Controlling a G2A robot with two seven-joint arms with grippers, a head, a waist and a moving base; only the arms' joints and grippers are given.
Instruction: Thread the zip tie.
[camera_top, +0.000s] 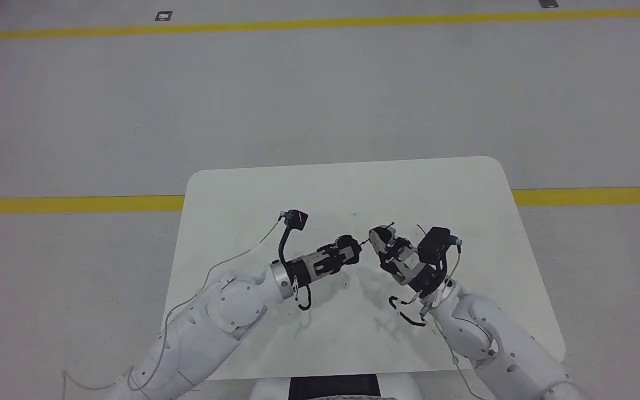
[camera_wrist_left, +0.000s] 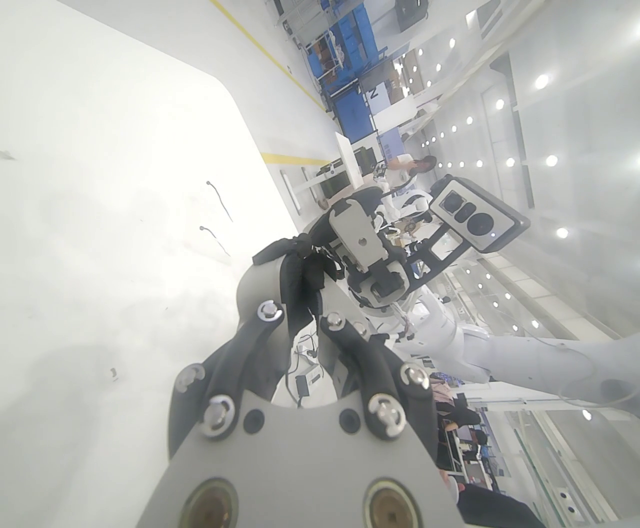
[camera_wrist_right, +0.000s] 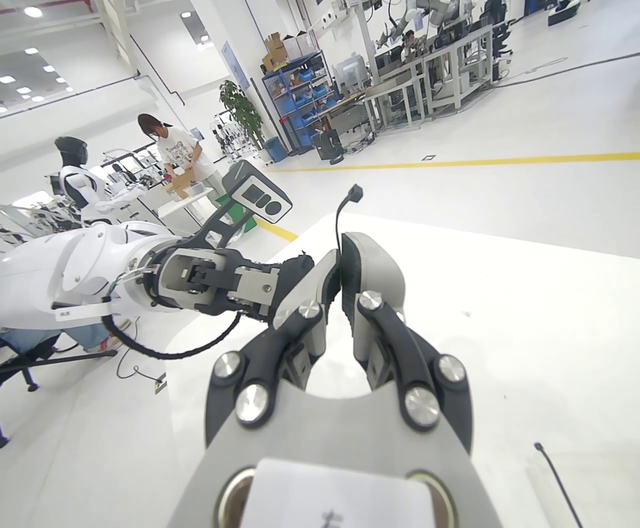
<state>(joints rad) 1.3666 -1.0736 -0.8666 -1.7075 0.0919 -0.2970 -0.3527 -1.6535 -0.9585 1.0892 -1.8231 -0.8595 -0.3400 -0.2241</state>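
Zip tie (camera_wrist_right: 355, 192) (head poking out), clamped in closed right pincer (camera_wrist_right: 342, 255)

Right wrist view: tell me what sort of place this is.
Probably a robotics lab or workshop hall: a shelving rack of blue bins, equipment-laden workbenches, and another humanoid robot in the background.

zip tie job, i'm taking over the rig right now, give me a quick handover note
The right gripper is shut on the zip tie, held above the table, with the tie's head sticking up free.
The left gripper is shut, with its tip close beside the right one; what it holds, if anything, is hidden.
One spare zip tie lies flat on the table.
Done: one tie is lifted.
Left: nothing passes through the head yet, so the threading is still to do.
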